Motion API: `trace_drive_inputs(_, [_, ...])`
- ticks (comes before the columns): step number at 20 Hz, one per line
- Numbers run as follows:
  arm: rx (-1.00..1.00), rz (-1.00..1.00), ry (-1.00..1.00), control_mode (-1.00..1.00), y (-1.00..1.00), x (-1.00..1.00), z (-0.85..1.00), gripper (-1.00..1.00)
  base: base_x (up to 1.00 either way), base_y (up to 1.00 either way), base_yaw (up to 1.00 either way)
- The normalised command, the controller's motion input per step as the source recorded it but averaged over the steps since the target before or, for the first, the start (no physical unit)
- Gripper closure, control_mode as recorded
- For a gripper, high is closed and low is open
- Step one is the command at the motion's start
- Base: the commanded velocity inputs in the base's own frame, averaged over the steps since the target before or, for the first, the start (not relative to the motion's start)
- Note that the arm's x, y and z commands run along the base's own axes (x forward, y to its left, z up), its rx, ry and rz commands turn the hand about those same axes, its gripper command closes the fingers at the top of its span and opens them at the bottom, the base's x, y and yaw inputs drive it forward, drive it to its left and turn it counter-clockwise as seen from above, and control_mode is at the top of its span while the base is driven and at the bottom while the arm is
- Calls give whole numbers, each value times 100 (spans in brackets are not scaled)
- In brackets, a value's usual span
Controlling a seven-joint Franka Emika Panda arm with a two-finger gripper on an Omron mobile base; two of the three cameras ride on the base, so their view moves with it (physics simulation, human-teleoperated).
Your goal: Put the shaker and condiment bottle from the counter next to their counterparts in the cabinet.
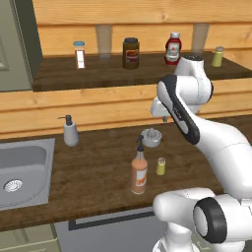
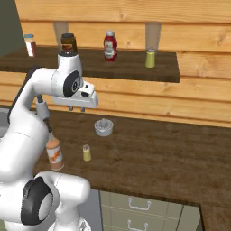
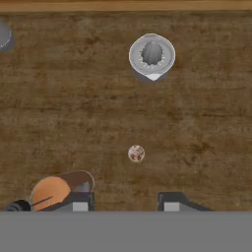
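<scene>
Your tool point(image 3: 126, 202) hangs empty, fingers spread, above the shaker point(image 3: 136, 153); descend carelessly and you'll topple the condiment bottle point(image 3: 51, 193) just beside the shaker.

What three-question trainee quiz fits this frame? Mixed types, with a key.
1. True or false: in the left base view, the shaker on the counter stands right of the condiment bottle.
2. Which item stands nearest the shelf shaker? A) striped jar B) brown jar C) red bottle
3. Fill in: the juicer sits ___ the counter's shaker, toward the wall.
Key: 1 true; 2 C; 3 behind.
</scene>
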Motion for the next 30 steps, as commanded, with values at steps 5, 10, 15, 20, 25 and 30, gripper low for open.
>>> trace_drive_inputs(5, [-2, 9, -21, -100, 1, -48, -13, -100, 0, 0, 0])
trace_drive_inputs(10, [12, 43, -25, -100, 1, -76, -47, -100, 0, 0, 0])
trace_drive_inputs(15, [22, 50, -25, -100, 1, -67, -55, -100, 0, 0, 0])
trace_drive_inputs(20, [11, 36, -30, -100, 0, -59, -30, -100, 0, 0, 0])
trace_drive_inputs(25, [4, 29, -32, -100, 8, -42, -18, -100, 0, 0, 0])
trace_drive_inputs(30, [0, 18, -7, -100, 24, 0, -7, -100, 0, 0, 0])
